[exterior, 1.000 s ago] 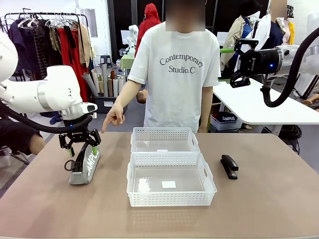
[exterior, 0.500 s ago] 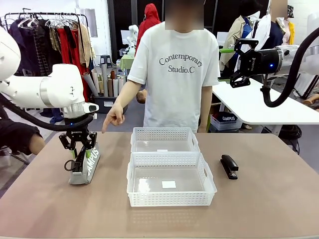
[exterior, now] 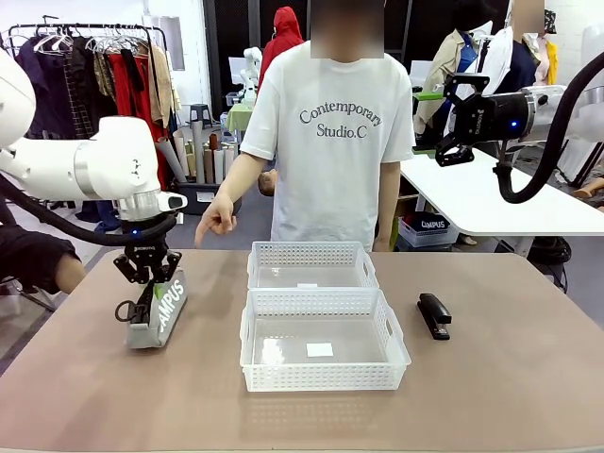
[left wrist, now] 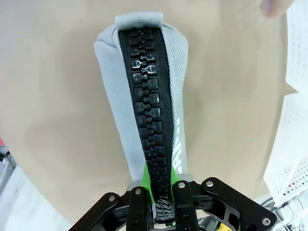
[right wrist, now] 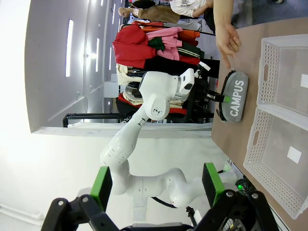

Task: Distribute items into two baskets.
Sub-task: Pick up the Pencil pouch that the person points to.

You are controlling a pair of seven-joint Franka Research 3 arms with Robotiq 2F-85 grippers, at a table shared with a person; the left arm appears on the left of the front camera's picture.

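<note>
Left arm, front view: the left gripper (exterior: 151,281) is down at the table's left side, closed on the top edge of the grey CAMPUS pouch (exterior: 159,311). The pouch stands on its long side, tilted, white lettering facing the baskets. Its base rests on the table (exterior: 510,396).

Left wrist view: the green pads pinch the black zipper strip near the middle of the pouch's length. The jaws are narrow, with only the zipper ridge between them. Part of the pouch runs away from the camera over bare tabletop, and white lattice shows at the right edge.

Baskets: two white baskets sit mid-table, touching along their long sides, the far basket (exterior: 310,253) toward the person and the near basket (exterior: 321,376) toward me. Each has a small white label on its floor. The pouch is left of them and apart from both.

Black stapler (exterior: 434,314): flat on the table just right of the near basket, not touching it.

The person's hand (exterior: 217,219) hangs over the far-left table edge, index finger pointing down, behind the pouch.

The right gripper (exterior: 429,123) is held high at upper right, well above the table. In the right wrist view its fingers stand spread wide, with nothing between them.
</note>
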